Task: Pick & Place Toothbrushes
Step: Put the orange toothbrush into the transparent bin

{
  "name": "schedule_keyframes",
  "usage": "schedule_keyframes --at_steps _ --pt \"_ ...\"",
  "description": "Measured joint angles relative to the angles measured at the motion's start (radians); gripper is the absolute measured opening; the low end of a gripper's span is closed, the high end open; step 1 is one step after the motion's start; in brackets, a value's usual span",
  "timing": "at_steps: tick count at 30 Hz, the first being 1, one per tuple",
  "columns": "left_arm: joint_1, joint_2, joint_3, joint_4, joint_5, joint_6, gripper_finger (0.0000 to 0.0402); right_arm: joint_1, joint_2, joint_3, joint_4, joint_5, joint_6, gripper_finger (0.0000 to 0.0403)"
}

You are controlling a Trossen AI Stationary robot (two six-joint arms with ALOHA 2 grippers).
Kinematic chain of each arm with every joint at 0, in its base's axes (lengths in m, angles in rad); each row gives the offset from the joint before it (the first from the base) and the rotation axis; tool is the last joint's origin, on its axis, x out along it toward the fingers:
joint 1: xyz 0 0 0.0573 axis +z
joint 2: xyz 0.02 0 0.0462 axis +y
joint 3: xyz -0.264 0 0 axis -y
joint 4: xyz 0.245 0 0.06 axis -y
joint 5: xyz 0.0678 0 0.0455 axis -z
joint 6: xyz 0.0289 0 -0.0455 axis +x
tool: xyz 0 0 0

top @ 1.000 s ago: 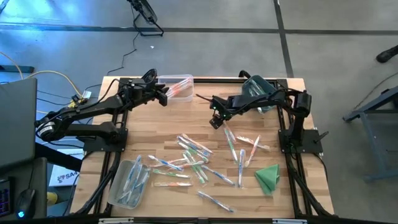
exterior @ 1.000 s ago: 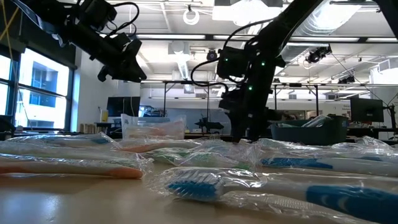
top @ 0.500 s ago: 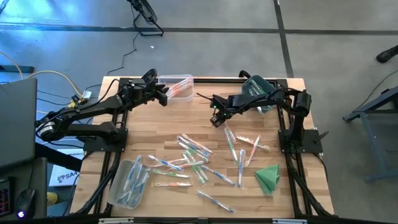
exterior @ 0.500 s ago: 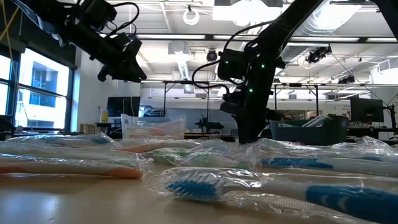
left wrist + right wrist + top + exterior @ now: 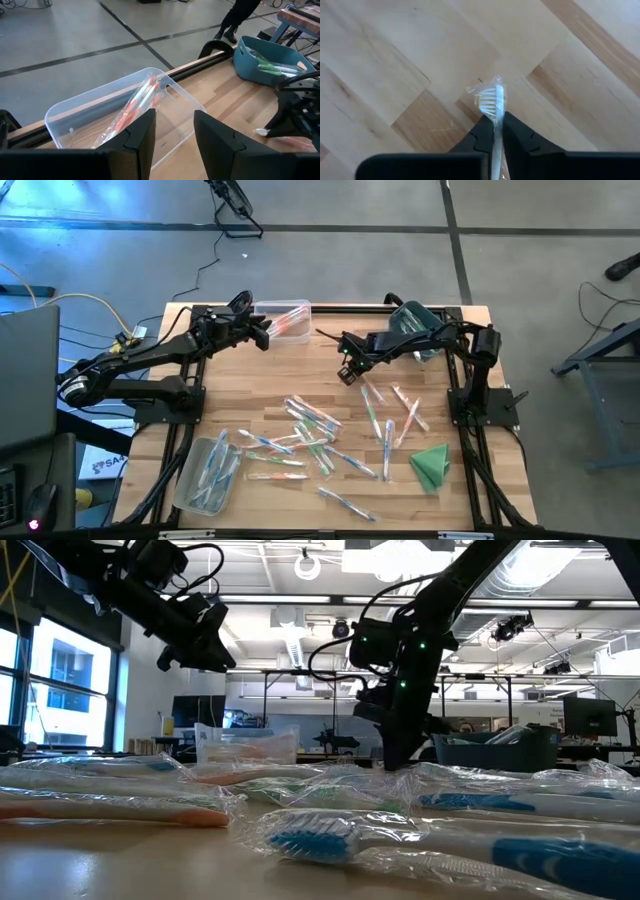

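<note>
Closed jaws of the right gripper (image 5: pixel 495 131) pinch a clear-wrapped toothbrush with white bristles (image 5: pixel 492 99), whose head sticks out just beyond the two dark fingertips (image 5: pixel 482 135) above the pale wooden tabletop (image 5: pixel 395 60). From overhead, this right gripper (image 5: pixel 349 373) sits low over the middle of the table, toward the far edge, at the upper end of a scatter of wrapped toothbrushes.

That loose scatter of thin, plastic-wrapped toothbrushes with green, blue and pink-orange accents (image 5: pixel 310 435) spreads across the centre and near half of the table, well apart from the left arm. A few lie just beside the right gripper, toward the near edge. A folded green cloth (image 5: pixel 431 463) rests near the right side of the table.

The left gripper (image 5: pixel 262 331) hovers at the far left part of the table with its jaws partly open and nothing between them. In its wrist view, the two dark fingers (image 5: pixel 142 137) stand apart, framing a clear rectangular plastic bin (image 5: pixel 70 112) that holds pink-orange wrapped toothbrushes (image 5: pixel 135 102). From above, that clear bin (image 5: pixel 297 307) sits at the far edge, just beside the left gripper.

A teal plastic bin (image 5: pixel 408 315) stands at the far right of the table, partly hidden by the right arm; the left wrist view shows green-accented toothbrushes inside it. A second clear plastic bin (image 5: pixel 190 485) at the near left corner holds several blue-accented toothbrushes.
</note>
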Motion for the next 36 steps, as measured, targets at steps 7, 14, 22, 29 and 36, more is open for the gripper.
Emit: schedule_keyframes --at_steps 7,14,22,29,36 --pt "0.0 0.0 0.0 0.001 0.0 0.0 0.0132 -0.004 -0.032 -0.005 0.049 -0.036 -0.029 0.001" --pt "0.0 0.0 0.0 0.001 0.0 0.0 0.0132 -0.032 -0.112 -0.004 0.132 -0.092 -0.054 0.001" --pt "0.0 0.0 0.0 0.007 -0.02 0.0 0.0132 -0.088 -0.232 -0.004 0.222 -0.107 -0.107 0.001" --pt "0.0 0.0 0.0 0.009 -0.05 0.0 0.0132 -0.142 -0.306 -0.003 0.352 -0.118 -0.13 0.001" --pt "0.0 0.0 0.0 0.045 -0.013 -0.099 0.0132 -0.213 -0.319 -0.003 0.507 -0.303 -0.126 0.001"
